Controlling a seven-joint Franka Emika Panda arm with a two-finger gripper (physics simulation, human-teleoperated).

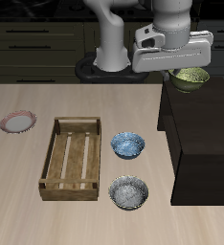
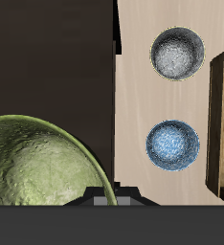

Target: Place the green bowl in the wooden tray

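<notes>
The green bowl was held in my gripper just above the dark block beside the counter, well apart from the wooden tray. My tool was down at the bowl's rim, a finger on each side; its opening I couldn't tell.

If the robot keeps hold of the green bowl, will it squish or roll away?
Probably no squishing: the green bowl looks hard and glazed. Its smooth rim could slip in the tool. Held upright just above the dark cabinet, it seems unlikely to roll, though its round sides might tip if nudged.
</notes>
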